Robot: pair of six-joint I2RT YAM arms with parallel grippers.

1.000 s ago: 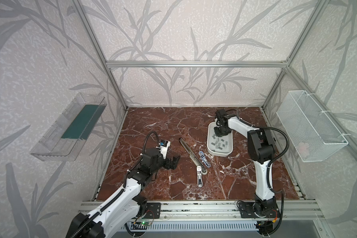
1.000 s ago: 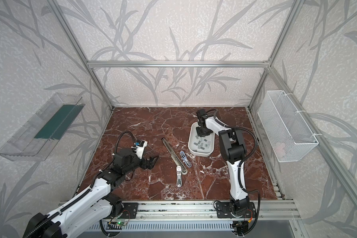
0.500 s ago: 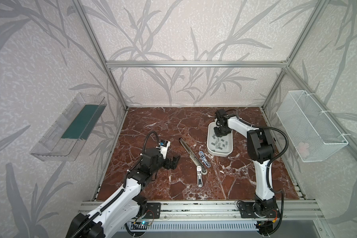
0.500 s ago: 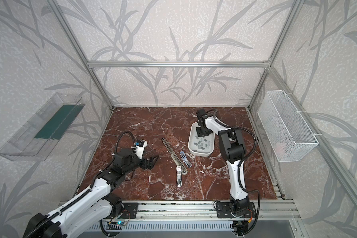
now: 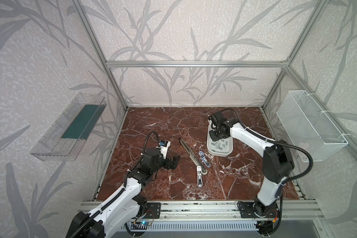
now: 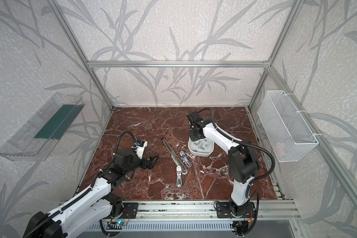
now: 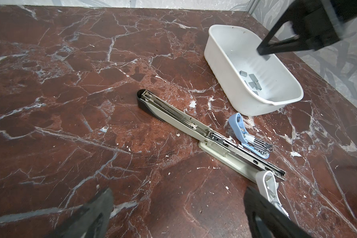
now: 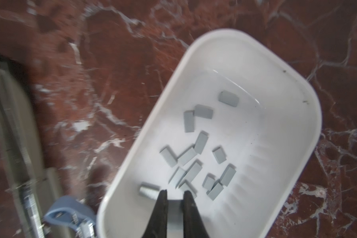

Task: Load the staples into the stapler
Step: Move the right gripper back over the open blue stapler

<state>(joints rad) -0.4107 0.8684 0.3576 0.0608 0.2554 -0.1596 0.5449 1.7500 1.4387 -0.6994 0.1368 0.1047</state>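
Note:
A white tub [image 5: 220,154] at the right back of the marble table holds several loose grey staples [image 8: 194,156], also seen as staples [image 5: 221,144] in a top view. My right gripper [image 8: 175,192] hangs over the tub's far end, shut on one grey staple strip; the strip shows at the tip of this gripper [image 7: 263,54] in the left wrist view. Three staplers lie mid-table: a long grey stapler [image 5: 191,153] opened flat, a small blue stapler [image 5: 204,161], and a white stapler [image 5: 199,178]. My left gripper [image 5: 172,162] hovers open and empty, left of them.
A white wire basket [image 5: 311,125] hangs on the right wall and a clear plastic bin [image 5: 70,127] on the left wall. Aluminium frame posts stand at the table's corners. The blue stapler [image 7: 243,134] lies between the long stapler [image 7: 194,123] and the tub [image 7: 214,61].
My right gripper has closed on a staple strip in the tub and lifted it. The left arm has not moved.

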